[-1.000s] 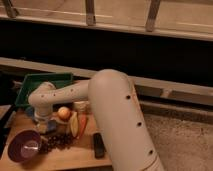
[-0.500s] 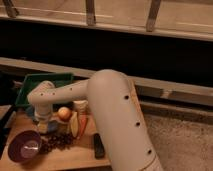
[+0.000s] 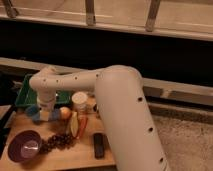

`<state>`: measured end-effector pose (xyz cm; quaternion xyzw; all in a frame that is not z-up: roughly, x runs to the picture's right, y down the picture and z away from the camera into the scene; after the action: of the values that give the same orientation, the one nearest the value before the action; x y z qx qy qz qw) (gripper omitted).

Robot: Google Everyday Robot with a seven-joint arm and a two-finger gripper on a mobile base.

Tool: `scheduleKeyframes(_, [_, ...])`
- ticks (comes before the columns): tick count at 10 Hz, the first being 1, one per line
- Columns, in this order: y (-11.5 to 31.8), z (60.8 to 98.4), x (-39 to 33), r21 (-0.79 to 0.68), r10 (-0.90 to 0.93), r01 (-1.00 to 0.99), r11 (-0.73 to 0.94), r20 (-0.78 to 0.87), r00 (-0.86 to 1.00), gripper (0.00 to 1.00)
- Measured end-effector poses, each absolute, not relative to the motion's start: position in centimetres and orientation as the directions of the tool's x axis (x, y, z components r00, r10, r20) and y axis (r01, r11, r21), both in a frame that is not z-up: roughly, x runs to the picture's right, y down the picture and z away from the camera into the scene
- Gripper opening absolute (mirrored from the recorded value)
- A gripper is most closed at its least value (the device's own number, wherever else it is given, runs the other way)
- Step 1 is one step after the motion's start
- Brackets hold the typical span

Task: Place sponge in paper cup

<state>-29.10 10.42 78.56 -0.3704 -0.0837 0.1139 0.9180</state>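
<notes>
The white paper cup (image 3: 79, 100) stands upright on the wooden board (image 3: 55, 156), at its back middle. My gripper (image 3: 45, 114) points down over the board's back left corner, about a cup's width left of the cup. A blue cup stands at the gripper's left side, on the board. I cannot tell whether the gripper holds the sponge. My thick white arm (image 3: 120, 100) reaches in from the lower right.
A green tray (image 3: 25, 91) lies behind the gripper. On the board are a purple bowl (image 3: 23, 146), dark grapes (image 3: 60, 141), an orange fruit (image 3: 65, 113), a banana and a carrot (image 3: 81, 125), and a black device (image 3: 99, 145). A dark wall runs behind.
</notes>
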Motion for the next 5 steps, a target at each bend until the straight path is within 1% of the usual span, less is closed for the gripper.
scheduleKeyframes(3, [6.0,78.0,-25.1,-0.644,0.327,-0.281,0.712,-0.050,0.944,0.00])
scheduleKeyframes(5, [3.9,78.1,-22.4,-0.602,0.366,-0.374,0.706,-0.141,0.920,0.00])
